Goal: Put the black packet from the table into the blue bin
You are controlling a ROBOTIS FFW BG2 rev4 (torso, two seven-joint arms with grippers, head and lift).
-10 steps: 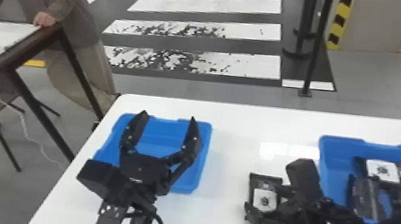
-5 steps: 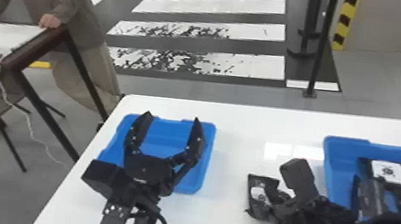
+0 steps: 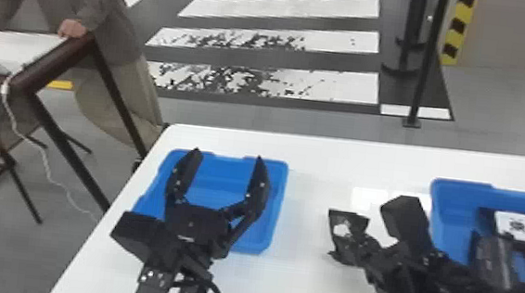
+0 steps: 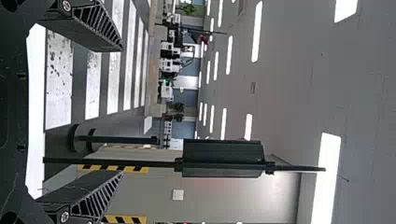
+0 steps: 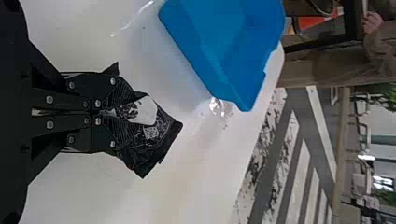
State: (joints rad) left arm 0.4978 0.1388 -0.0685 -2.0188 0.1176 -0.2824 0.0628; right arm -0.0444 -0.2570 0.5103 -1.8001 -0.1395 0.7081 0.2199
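Note:
My right gripper (image 3: 351, 246) is right of the table's middle in the head view, shut on the black packet (image 3: 348, 220). In the right wrist view the packet (image 5: 156, 135), black with a white patch, is crumpled between the fingers of the right gripper (image 5: 116, 112). Whether it touches the table I cannot tell. My left gripper (image 3: 227, 165) stands open above the left blue bin (image 3: 280, 197), with nothing between its fingers; the left wrist view shows the same gripper (image 4: 122, 109) spread wide. The left bin (image 5: 210, 56) also appears in the right wrist view.
A second blue bin (image 3: 445, 214) at the right holds several black packets, partly behind the right arm. Both stand on the white table (image 3: 320, 164). Beyond the table's far edge stands a black pole (image 3: 425, 72).
The right gripper has closed on the packet, which has gone from lying flat to crumpled and tilted. The head view has shifted slightly; the left arm keeps its pose over the bin.

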